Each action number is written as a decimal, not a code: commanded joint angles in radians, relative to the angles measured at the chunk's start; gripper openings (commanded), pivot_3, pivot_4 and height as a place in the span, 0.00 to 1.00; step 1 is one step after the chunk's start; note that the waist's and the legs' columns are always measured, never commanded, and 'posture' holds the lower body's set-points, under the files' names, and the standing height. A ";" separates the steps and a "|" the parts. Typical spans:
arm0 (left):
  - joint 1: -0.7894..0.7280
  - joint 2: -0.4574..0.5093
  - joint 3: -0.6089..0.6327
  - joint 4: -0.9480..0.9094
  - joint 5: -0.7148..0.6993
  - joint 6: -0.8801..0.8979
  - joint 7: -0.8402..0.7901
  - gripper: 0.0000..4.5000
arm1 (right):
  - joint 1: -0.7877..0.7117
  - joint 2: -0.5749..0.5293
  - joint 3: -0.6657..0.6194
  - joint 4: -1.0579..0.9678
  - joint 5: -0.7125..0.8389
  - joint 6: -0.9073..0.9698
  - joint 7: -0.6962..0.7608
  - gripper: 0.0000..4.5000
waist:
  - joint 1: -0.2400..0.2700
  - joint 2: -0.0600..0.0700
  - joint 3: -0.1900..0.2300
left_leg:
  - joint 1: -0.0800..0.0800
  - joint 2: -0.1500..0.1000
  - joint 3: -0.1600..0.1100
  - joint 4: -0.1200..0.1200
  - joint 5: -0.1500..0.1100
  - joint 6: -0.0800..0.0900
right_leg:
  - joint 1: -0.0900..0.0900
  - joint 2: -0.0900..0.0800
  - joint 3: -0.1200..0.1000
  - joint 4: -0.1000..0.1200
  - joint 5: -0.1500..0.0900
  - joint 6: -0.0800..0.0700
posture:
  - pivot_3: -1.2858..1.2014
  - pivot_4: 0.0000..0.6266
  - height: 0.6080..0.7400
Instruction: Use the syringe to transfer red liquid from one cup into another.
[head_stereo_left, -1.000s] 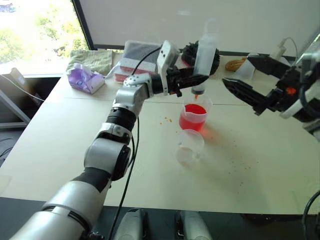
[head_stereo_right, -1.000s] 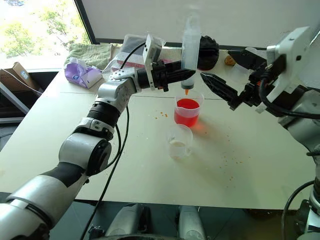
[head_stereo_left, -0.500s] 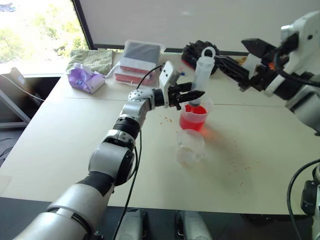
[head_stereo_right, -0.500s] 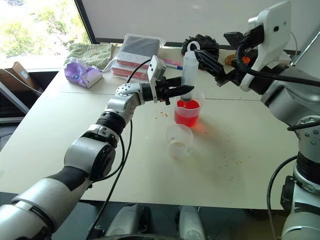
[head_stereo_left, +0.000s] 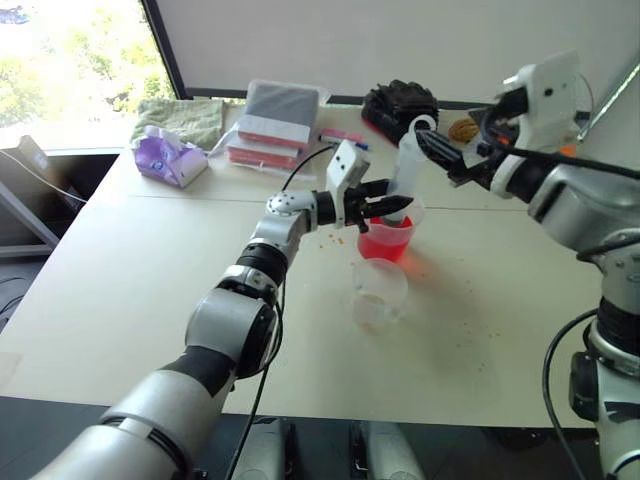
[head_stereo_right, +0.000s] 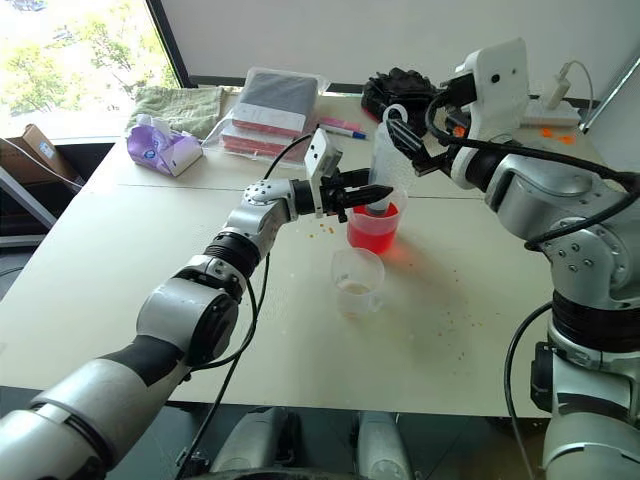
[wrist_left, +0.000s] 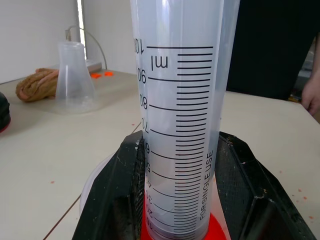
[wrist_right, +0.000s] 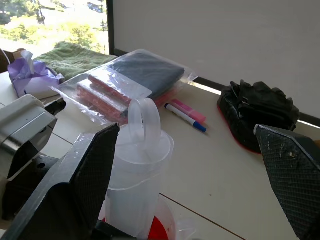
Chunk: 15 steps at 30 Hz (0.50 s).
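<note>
Left fingers (head_stereo_right: 372, 192) pinch syringe (head_stereo_right: 384, 165) standing in red cup (head_stereo_right: 373, 226). Right fingers (head_stereo_right: 402, 140) wide around plunger ring. Small cup (head_stereo_right: 358, 282) at 6 o'clock; marker (head_stereo_right: 341, 127), black bundle (head_stereo_right: 398, 88) at 12.

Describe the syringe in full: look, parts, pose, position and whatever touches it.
The syringe is a clear plastic tube with black millilitre marks and a ring-shaped plunger handle on top. It stands nearly upright, its lower end down in the cup of red liquid. The left gripper is shut on its barrel; the right gripper flanks the plunger ring with open fingers.
</note>
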<state>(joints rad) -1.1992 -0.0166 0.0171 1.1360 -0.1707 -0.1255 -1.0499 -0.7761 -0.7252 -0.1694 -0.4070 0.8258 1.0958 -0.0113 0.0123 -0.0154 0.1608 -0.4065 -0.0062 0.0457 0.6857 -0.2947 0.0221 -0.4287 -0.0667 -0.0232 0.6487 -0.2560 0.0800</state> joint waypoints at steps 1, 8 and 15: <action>-0.008 -0.006 0.001 -0.016 0.009 -0.030 -0.003 0.32 | -0.036 0.013 -0.016 -0.011 -0.041 0.015 -0.014 0.60 | 0.000 0.000 0.000 | 0.000 0.000 0.000 0.000 0.000 0.000 | 0.000 0.000 0.000 0.000 0.000 0.000 | 0.52 0.24 1.00; 0.002 -0.006 0.001 -0.025 0.020 -0.035 -0.012 0.32 | -0.068 0.081 -0.007 -0.002 -0.105 0.049 -0.045 0.01 | -0.002 0.000 0.000 | 0.000 0.000 0.000 0.000 0.000 0.000 | 0.000 0.000 0.000 0.000 0.000 0.000 | 0.52 0.24 1.00; 0.008 -0.011 0.002 -0.027 0.019 -0.048 -0.013 0.32 | -0.106 0.166 -0.009 -0.019 -0.131 0.112 -0.066 0.01 | -0.001 0.000 0.000 | 0.000 0.000 0.000 0.000 0.000 0.000 | 0.000 0.000 0.000 0.000 0.000 0.000 | 0.52 0.24 1.00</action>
<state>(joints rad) -1.1814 -0.0126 0.0176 1.1369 -0.1477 -0.1414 -1.0475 -0.8439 -0.5724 -0.1543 -0.4031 0.7079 1.2082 -0.0687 0.0109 -0.0150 0.1606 -0.4067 -0.0061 0.0455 0.6856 -0.2947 0.0222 -0.4290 -0.0665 -0.0234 0.6487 -0.2560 0.0800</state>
